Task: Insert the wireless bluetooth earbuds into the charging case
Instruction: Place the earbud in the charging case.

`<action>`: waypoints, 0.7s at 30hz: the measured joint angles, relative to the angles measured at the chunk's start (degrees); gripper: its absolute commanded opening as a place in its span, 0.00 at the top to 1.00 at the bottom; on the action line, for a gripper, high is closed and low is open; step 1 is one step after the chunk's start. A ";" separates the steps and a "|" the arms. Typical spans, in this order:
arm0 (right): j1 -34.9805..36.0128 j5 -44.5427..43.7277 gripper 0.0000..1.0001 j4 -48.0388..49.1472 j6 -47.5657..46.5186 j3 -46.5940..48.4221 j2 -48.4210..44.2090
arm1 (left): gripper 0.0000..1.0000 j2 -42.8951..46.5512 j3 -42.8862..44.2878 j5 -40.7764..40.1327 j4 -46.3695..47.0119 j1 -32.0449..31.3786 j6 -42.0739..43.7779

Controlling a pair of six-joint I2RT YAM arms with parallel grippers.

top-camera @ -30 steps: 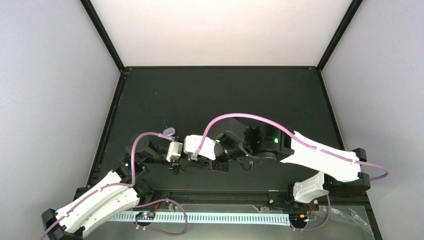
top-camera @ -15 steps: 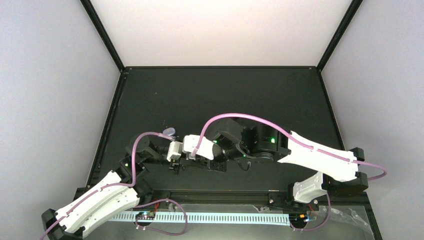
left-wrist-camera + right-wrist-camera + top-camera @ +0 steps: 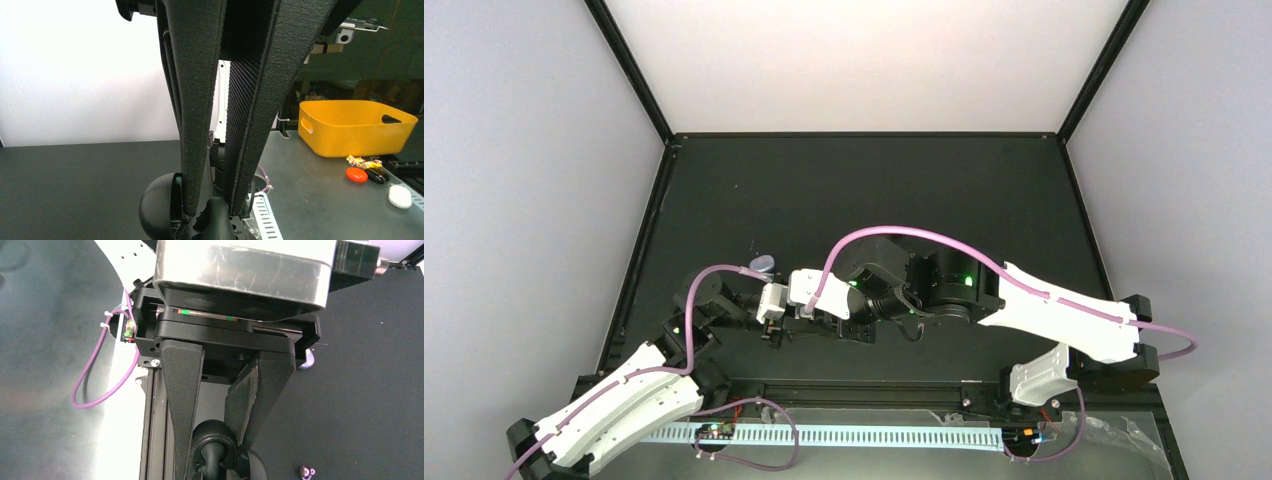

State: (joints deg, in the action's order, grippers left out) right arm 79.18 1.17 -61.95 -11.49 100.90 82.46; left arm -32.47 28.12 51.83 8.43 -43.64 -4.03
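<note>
My two grippers meet at the near left of the black table (image 3: 924,190). My left gripper (image 3: 773,330) (image 3: 212,212) is shut on a black charging case (image 3: 157,205), whose rounded lid stands open to the left of the fingers. My right gripper (image 3: 798,316) (image 3: 214,450) is shut on a black earbud (image 3: 215,432) and holds it right over the case's base (image 3: 257,467). That earbud also shows between my left fingers (image 3: 220,217). A purple earbud (image 3: 306,471) lies on the table to the right of the case. A purple case (image 3: 762,264) lies just beyond the grippers.
A yellow bin (image 3: 355,127), a red-orange disc (image 3: 356,174) and a white oval object (image 3: 400,196) sit on a grey bench beyond the table edge. A white perforated strip (image 3: 854,437) and a black rail run along the near edge.
My right arm has shifted slightly left toward the left gripper. The left gripper and the case have stayed put.
</note>
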 measured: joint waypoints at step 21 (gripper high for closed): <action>0.20 -0.11 0.80 0.72 0.70 0.00 -1.90 | 0.98 -0.04 0.00 -0.07 0.11 0.00 -0.02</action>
State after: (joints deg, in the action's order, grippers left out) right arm 79.37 1.06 -61.23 -10.79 100.90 80.55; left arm -32.51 28.12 51.77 8.54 -43.64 -4.05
